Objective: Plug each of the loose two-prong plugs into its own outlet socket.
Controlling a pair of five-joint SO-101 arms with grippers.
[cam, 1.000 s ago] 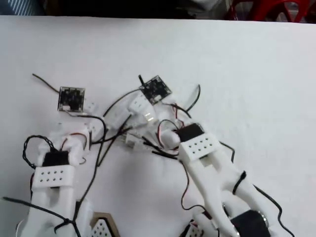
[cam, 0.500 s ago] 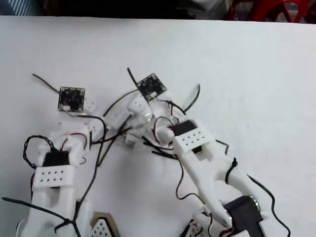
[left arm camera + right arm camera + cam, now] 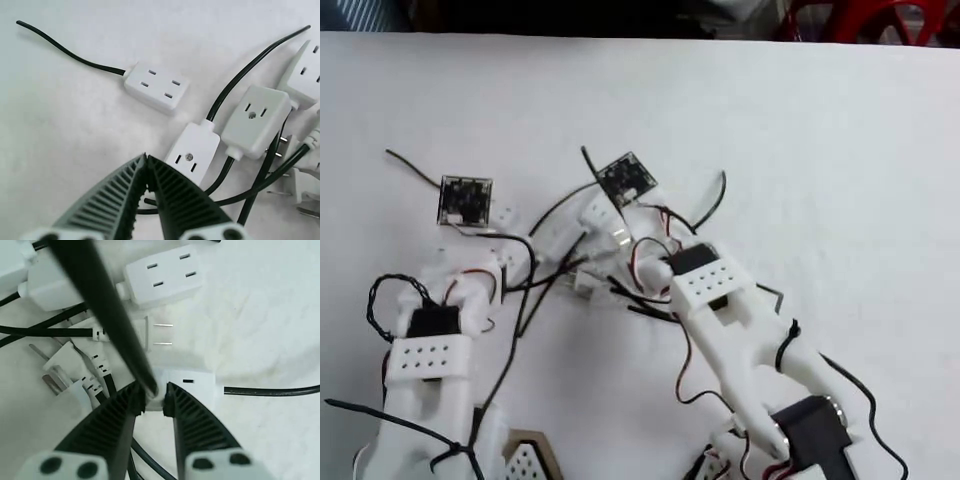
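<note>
- white table (image 3: 820, 150): arms at near edge, sockets and plugs heaped mid-table between them
- left gripper (image 3: 146, 167): near-left, grey ribbed fingers pressed together, nothing held, tips just beside white three-hole socket block (image 3: 192, 152)
- right gripper (image 3: 152, 392): mid-table, fingers slightly apart, holding white plug over end of white rectangular socket block (image 3: 187, 382); black cord (image 3: 270, 391) trails from block
- white double outlet socket (image 3: 162, 275): flat on table, slots empty
- white flat two-prong plug (image 3: 132, 335): loose, prongs bare, between double socket and rectangular block

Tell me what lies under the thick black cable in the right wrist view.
A white two-prong plug, its prongs bare. The cable covers part of its body.
</note>
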